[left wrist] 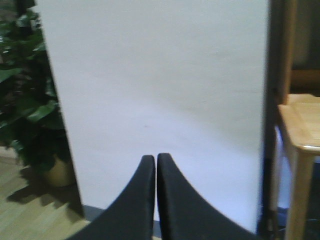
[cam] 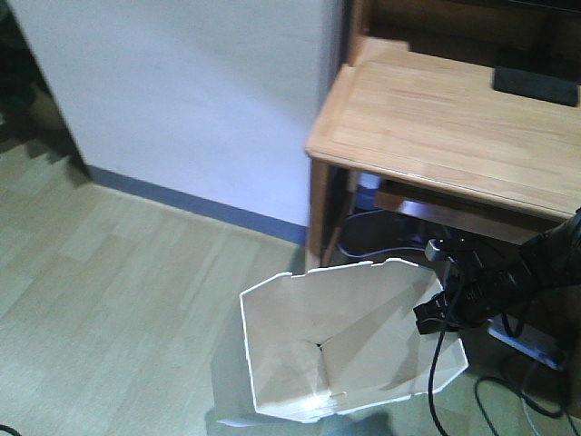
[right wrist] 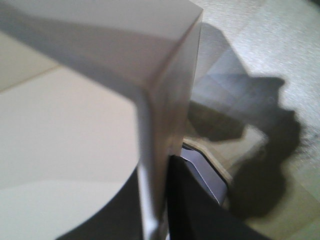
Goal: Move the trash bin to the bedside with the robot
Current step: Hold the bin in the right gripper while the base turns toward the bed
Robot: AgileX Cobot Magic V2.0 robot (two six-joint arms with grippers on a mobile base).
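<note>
The white trash bin (cam: 345, 345) is held tilted above the pale floor at the bottom centre, its cream inside facing the front-facing camera. My right gripper (cam: 442, 307) comes in from the right on a black arm and is shut on the bin's right rim. In the right wrist view the bin's thin wall (right wrist: 75, 150) runs between the two black fingers of the right gripper (right wrist: 159, 210), one inside and one outside. My left gripper (left wrist: 156, 159) is shut with nothing in it, its fingertips touching, facing a white panel. The bedside is out of view.
A light wooden desk (cam: 454, 118) with a black keyboard (cam: 536, 84) stands close behind the bin on the right. Cables (cam: 381, 245) and a power strip (cam: 531, 343) lie under it. A white panel (cam: 182, 91) blocks the back. A potted plant (left wrist: 30, 110) stands at its left.
</note>
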